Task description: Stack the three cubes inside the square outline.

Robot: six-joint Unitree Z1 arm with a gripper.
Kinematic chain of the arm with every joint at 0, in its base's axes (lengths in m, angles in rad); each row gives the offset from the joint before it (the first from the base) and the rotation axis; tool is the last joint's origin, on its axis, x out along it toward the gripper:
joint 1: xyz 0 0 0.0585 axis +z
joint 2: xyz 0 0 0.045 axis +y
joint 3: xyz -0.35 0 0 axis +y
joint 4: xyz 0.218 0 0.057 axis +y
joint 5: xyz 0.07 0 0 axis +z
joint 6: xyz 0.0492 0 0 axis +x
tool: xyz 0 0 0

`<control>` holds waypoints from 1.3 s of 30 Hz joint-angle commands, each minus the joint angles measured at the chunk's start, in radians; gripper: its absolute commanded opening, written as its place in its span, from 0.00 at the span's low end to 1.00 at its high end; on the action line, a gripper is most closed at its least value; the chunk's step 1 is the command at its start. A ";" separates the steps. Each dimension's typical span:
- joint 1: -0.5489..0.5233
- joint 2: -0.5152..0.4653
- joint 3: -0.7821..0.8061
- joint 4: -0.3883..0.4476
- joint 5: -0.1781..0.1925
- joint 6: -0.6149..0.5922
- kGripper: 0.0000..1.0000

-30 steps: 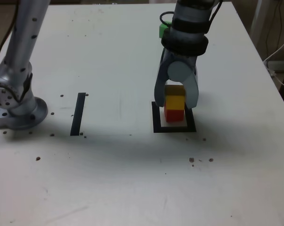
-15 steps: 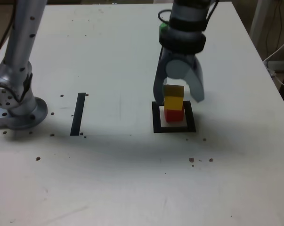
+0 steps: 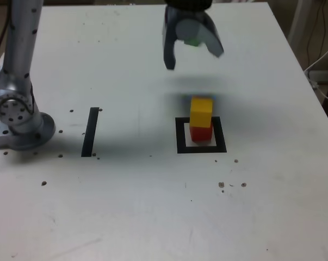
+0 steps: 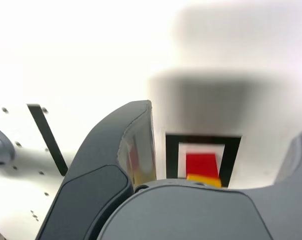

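The grey gripper [image 3: 192, 54] hung in the air above the far part of the white worktop [image 3: 153, 206], its two curved grey fingers [image 3: 169, 51] spread wide apart with nothing between them. It was clear of the stack, up and toward the far edge from it, and its soft shadow lay on the worktop just behind the cubes.

The small yellow cube [image 3: 201, 111] sat on top of the small red cube [image 3: 200, 132], the two making a short tower. The red one rested on the white centre of the thick black tape square outline [image 3: 180, 136], toward the near side of the frame, so that more white lay behind it than in front. The yellow cube looked set a touch crooked on the red, though the edges were too soft to be sure. In the wrist view the same pair showed inside the frame between the fingers, red with a yellow edge against it.

A patch of green [image 3: 192, 41], the small green cube, peeped out from behind the gripper at the far side of the worktop, well apart from the outline; most of it was hidden.

On the exterior view's left stood the arm's silver metal base [image 3: 19, 122], and between it and the outline lay a straight strip of black tape [image 3: 90, 131]. Dark specks dotted the worktop near the strip and in front of the outline
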 commanded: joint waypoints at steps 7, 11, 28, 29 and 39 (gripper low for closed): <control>0.201 0.086 -0.182 0.054 0.026 0.287 1.00; 0.274 0.143 -0.298 0.090 0.024 0.421 1.00; 0.433 0.431 -0.680 0.222 0.012 0.666 0.98; 0.433 0.446 -0.695 0.225 0.008 0.670 0.98; 0.429 0.540 -0.763 0.235 -0.017 0.682 0.91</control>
